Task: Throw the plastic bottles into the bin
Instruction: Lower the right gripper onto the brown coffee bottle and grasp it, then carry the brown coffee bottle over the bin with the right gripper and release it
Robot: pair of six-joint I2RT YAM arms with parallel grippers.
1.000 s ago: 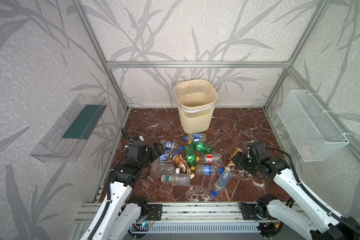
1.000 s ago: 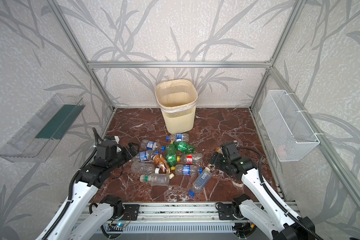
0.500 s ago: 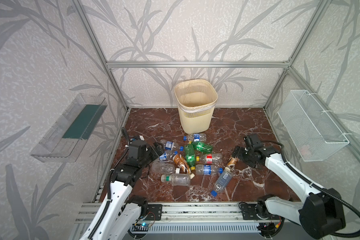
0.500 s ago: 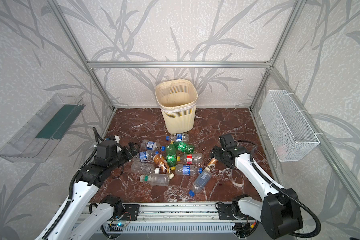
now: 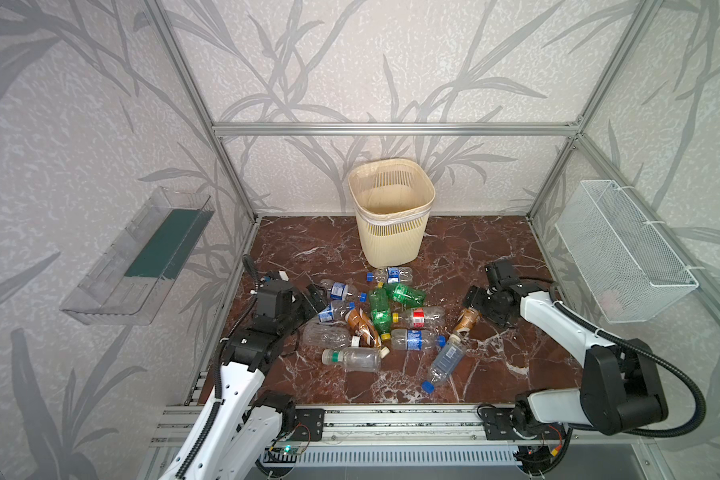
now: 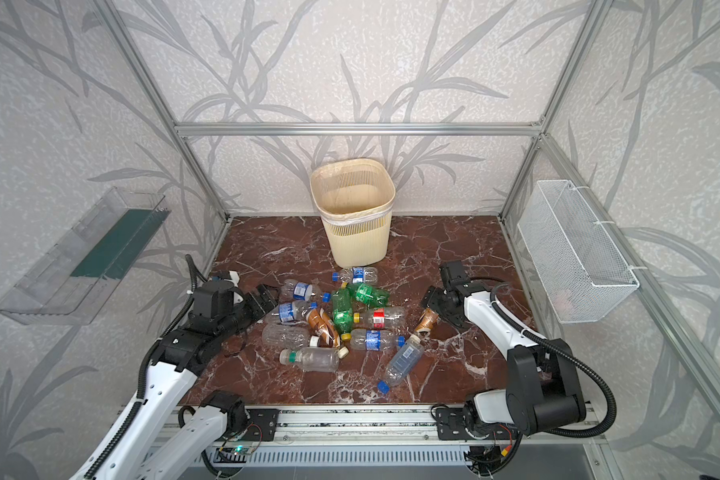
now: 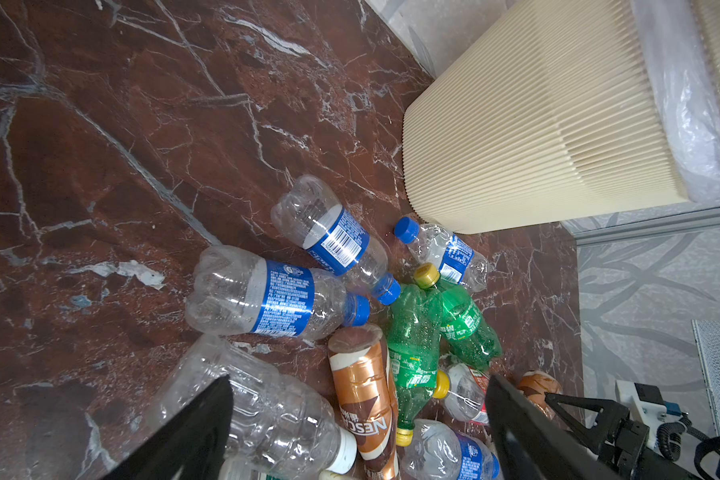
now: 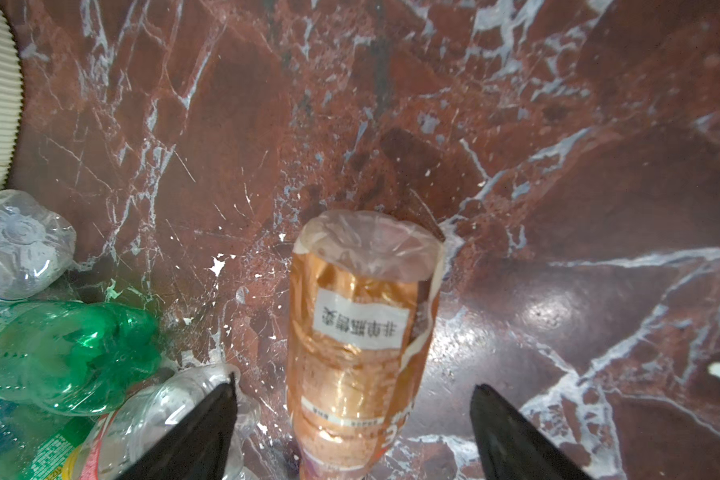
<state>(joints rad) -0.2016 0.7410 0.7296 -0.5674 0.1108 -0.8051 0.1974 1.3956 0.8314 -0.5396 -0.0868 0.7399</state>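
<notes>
Several plastic bottles (image 5: pixel 377 309) (image 6: pixel 341 311) lie in a heap on the marble floor in front of the cream ribbed bin (image 5: pixel 391 232) (image 6: pixel 356 237). My left gripper (image 5: pixel 314 297) (image 6: pixel 265 297) is open at the heap's left edge; in its wrist view the gripper (image 7: pixel 358 380) spans a clear bottle (image 7: pixel 275 407) and a brown Nescafe bottle (image 7: pixel 364 386). My right gripper (image 5: pixel 476 305) (image 8: pixel 354 382) is open astride a lone brown bottle (image 5: pixel 468 320) (image 8: pixel 362 332), with a gap on each side.
A white wire mesh basket (image 5: pixel 616 253) hangs on the right wall and a clear tray with a green base (image 5: pixel 150 249) on the left wall. Aluminium posts frame the cell. A rail (image 5: pixel 371 419) runs along the front edge.
My right arm has folded back, its elbow swinging to the back left, and its gripper has shifted slightly toward the back over the brown bottle. My left arm has not moved.
</notes>
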